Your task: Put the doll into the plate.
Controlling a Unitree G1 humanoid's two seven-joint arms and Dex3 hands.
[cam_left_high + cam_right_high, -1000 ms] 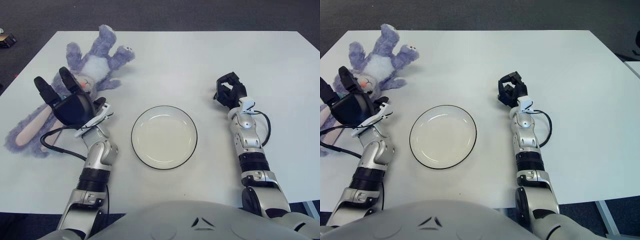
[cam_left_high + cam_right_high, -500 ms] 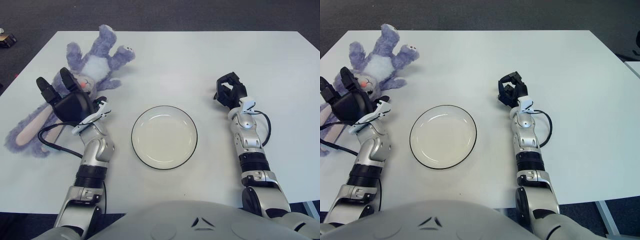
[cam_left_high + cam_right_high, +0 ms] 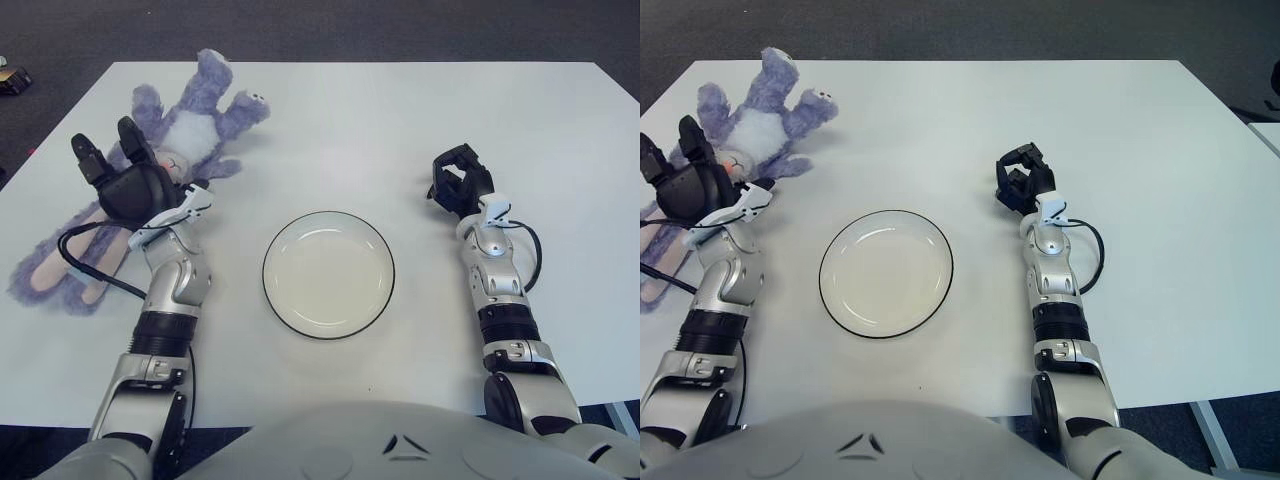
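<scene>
Fingers (image 3: pixel 88 160) of the left hand (image 3: pixel 128 190): spread and raised, holding nothing, positioned over the head of the purple plush rabbit doll (image 3: pixel 185 130), whether touching it cannot be told; fingers of the right hand (image 3: pixel 458 186): curled inward, holding nothing, to the right of the plate (image 3: pixel 328 274) and well apart from it. Doll: lying on its back at the far left of the white worktop (image 3: pixel 380 120), long ears trailing toward the near left edge, well apart from the plate. Plate: white, dark-rimmed, round, at the worktop's centre between the two arms.
</scene>
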